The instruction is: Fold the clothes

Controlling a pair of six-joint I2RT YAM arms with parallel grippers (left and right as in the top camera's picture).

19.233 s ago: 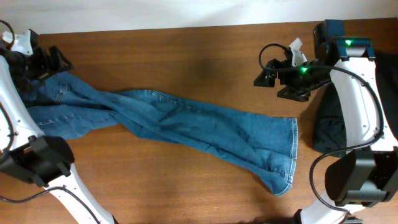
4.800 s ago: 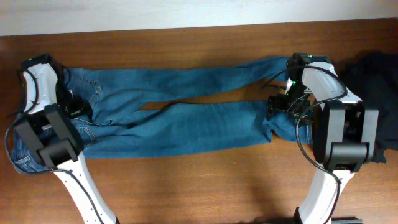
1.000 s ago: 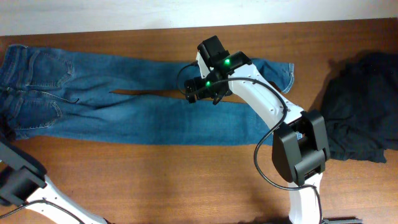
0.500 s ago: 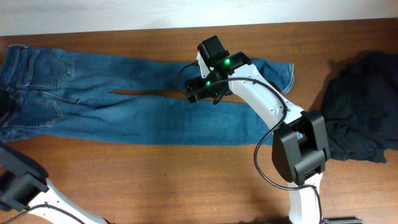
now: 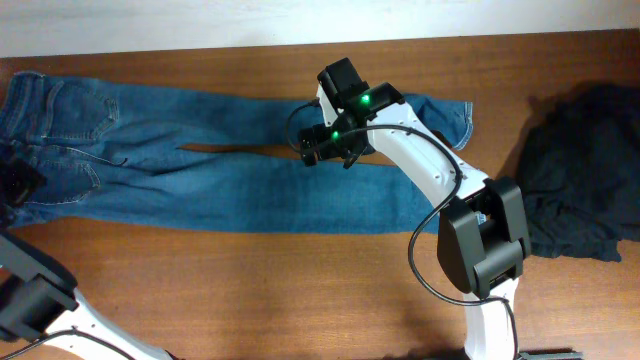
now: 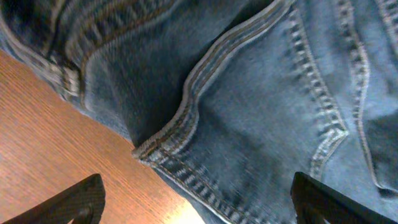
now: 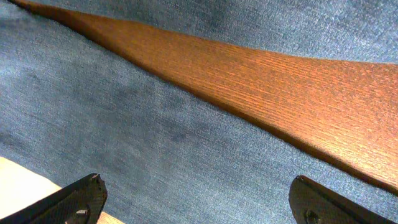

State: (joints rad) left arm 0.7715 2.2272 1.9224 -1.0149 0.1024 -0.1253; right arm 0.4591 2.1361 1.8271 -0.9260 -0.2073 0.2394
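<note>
My left gripper (image 5: 12,183) is spread wide with nothing between its fingers (image 6: 81,200). It hangs over the waist end of the jeans (image 5: 200,150), at the table's (image 5: 250,290) left edge. From my left wrist I see a pale double-stitched seam (image 6: 205,81) running across the denim, a pocket's stitching to one side, and bare wood at the lower corner. None of the stitching forms letters I can read.

My right gripper (image 5: 318,148) is also spread wide and grips nothing. It hovers at mid-length of the jeans, over the sliver of wood (image 7: 261,81) that shows between the 2 legs. 2 green lights (image 5: 368,98) glow on that arm.

I count 1 pair of jeans. It lies flat along the far half of the table, with the waist to my left and both legs stretched to my right, nearly parallel. Their hems (image 5: 455,112) end short of the black garment (image 5: 575,170). That is 1 garment, crumpled in a heap at the right edge, well apart from the denim. Neither gripper touches it.
</note>
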